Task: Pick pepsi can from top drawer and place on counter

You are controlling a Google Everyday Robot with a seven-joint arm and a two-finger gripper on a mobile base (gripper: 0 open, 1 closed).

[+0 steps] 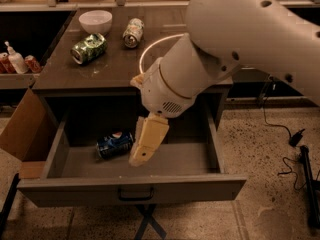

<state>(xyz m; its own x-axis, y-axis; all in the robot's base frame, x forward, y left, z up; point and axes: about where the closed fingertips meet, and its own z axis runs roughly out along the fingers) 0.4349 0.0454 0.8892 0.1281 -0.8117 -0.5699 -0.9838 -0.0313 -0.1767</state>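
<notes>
The pepsi can [115,144] lies on its side in the open top drawer [131,190], left of centre. My gripper [142,154] hangs above the drawer just to the right of the can, its pale fingers [149,140] close beside the can's right end. The large white arm covers the right half of the counter [105,66] and part of the white arc [150,46]. The drawer's dark bar handle [135,193] shows on the front panel.
On the counter stand a white bowl [95,20], a green-patterned can [89,48] on its side and a pale green-and-white can [133,32]. A cardboard box flap [22,129] leans left of the drawer. Bottles [15,60] sit on a shelf at far left. Cables [295,149] lie on the floor at right.
</notes>
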